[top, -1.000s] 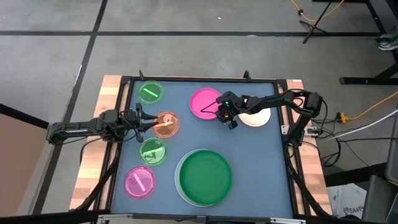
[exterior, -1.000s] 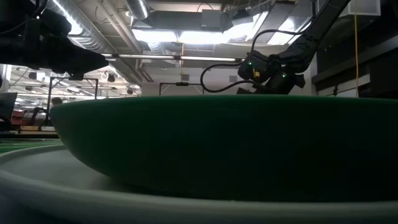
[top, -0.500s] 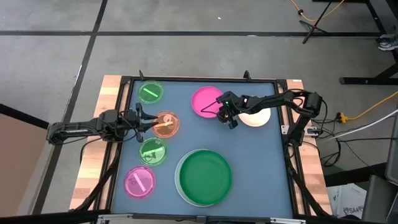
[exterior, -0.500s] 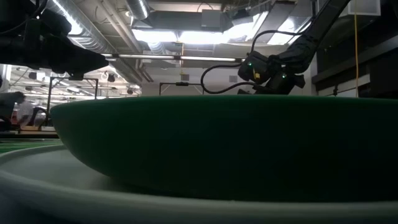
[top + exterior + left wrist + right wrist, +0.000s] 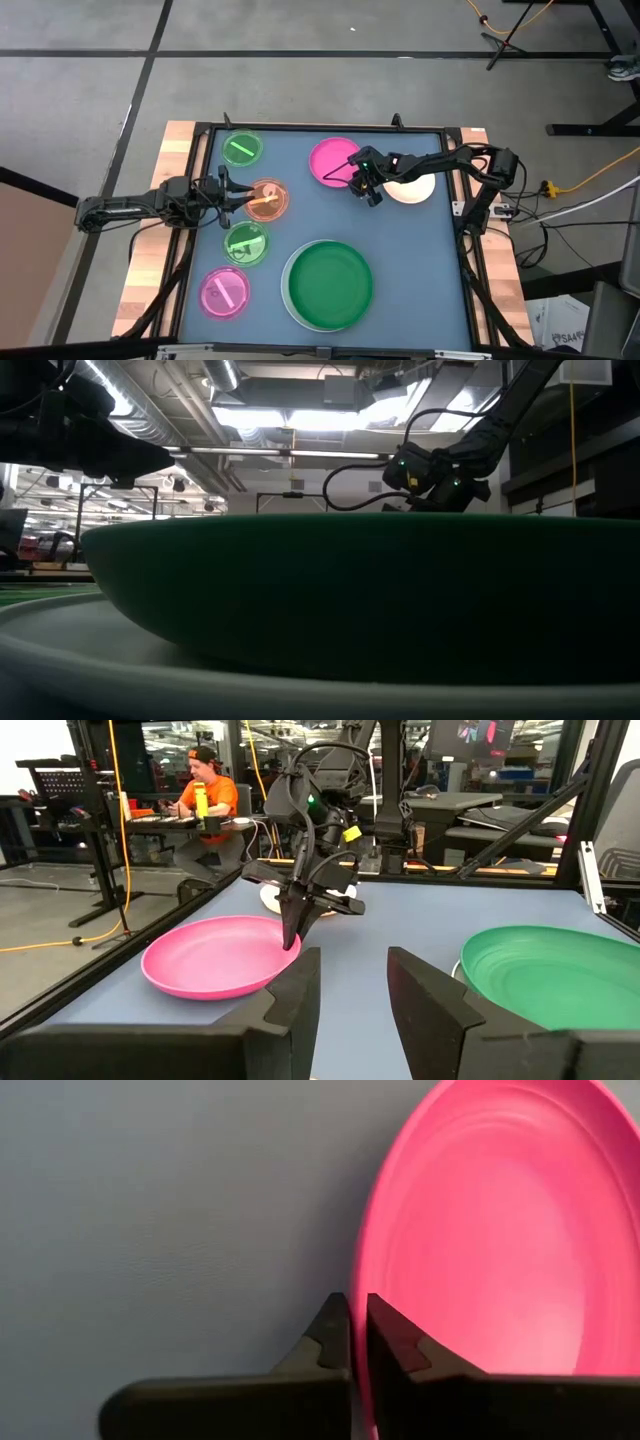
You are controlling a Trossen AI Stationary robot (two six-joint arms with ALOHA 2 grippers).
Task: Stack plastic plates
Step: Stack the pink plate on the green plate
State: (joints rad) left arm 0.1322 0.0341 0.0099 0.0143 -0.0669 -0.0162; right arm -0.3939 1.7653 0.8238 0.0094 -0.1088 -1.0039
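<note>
The dark green plate [image 5: 350, 590] (filling the low view) hides the table.

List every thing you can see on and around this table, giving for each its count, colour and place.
small green plates: 2, translucent green, table's left side, one far, one nearer
orange plate: 1, orange, between the two green ones
magenta plate: 1, magenta, near left corner
pink plate: 1, pink, far centre
cream plate: 1, cream, right of the pink one, partly under the right arm
dark green plate: 1, dark green, lying in the white plate
white plate: 1, white, near centre
table: 1, blue-grey top
person: 1, orange shirt, seated beyond the table
left hand: open, beside the orange plate
right hand: shut on the pink plate's rim
</note>
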